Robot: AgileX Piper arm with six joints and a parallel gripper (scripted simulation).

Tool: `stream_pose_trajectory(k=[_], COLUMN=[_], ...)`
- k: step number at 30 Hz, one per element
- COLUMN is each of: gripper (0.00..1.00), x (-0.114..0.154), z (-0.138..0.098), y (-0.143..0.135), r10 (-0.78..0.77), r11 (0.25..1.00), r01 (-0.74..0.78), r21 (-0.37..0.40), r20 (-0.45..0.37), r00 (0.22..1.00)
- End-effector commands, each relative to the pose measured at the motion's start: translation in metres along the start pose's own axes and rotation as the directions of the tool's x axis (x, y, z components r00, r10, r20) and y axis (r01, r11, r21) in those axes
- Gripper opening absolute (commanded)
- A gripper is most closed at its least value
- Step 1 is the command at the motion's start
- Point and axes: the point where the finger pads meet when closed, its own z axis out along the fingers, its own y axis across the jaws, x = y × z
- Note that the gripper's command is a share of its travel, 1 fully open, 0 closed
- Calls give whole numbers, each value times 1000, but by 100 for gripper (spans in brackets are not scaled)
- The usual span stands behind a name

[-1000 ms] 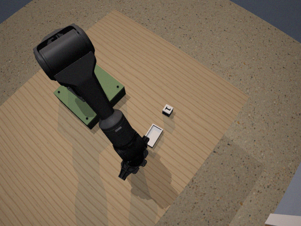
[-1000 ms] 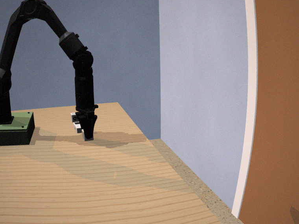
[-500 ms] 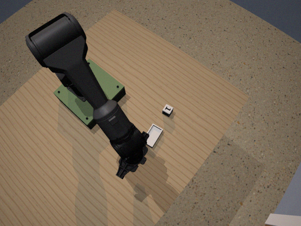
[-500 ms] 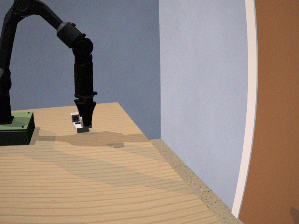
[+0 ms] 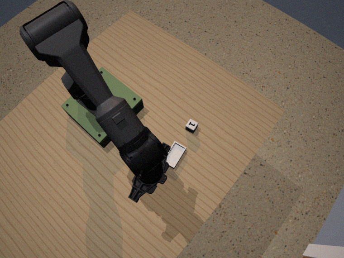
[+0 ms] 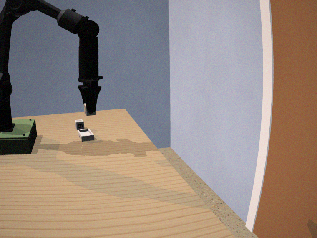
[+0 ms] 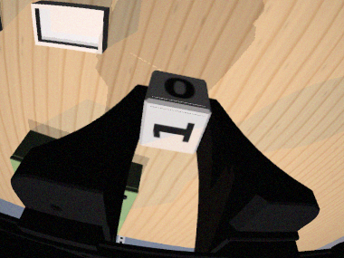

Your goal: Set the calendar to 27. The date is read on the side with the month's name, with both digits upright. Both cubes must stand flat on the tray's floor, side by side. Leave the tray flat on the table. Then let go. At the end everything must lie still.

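My gripper [image 6: 91,110] [image 7: 174,107] is shut on a white cube [image 6: 85,111] [image 7: 156,116], held above the table. In the wrist view its near face shows a 1 lying on its side, and its dark far face shows a 0. The arm hides it in the top view. The other white cube [image 5: 191,125] [image 6: 79,125] stands on the table beyond the tray, with a 1 on top; a side face shows what looks like a 6 or 9. The tray [image 5: 176,154] [image 6: 88,137] [image 7: 70,25] is empty and flat on the table. No month's name is readable.
The green base block [image 5: 120,88] [image 6: 18,145] of the arm is on the wooden table top [image 5: 223,97] [image 6: 105,208]. The tray lies between the loose cube and the arm's shadow. The arm overhangs the tray's near side in the top view.
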Motion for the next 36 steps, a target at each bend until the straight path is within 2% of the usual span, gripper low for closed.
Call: stream_pose_trajectory(k=[1,7,9,12,14,36], gripper=[35,35,35,35,35,35], x=[0,-1,-4,-4,-1,0], z=[0,-1,-3,-8,-11,-4], y=[0,6,33,93,118,124], r10=[-2,0,2,7,10,10], r11=[1000,1000,1000,1000,1000,1000], r01=[2,0,-2,-7,-10,-10], r21=[-1,-1,-1,-1,0,0], r20=[1,2,0,0,1,-3], r00=[1000,1000,1000,1000,1000,1000])
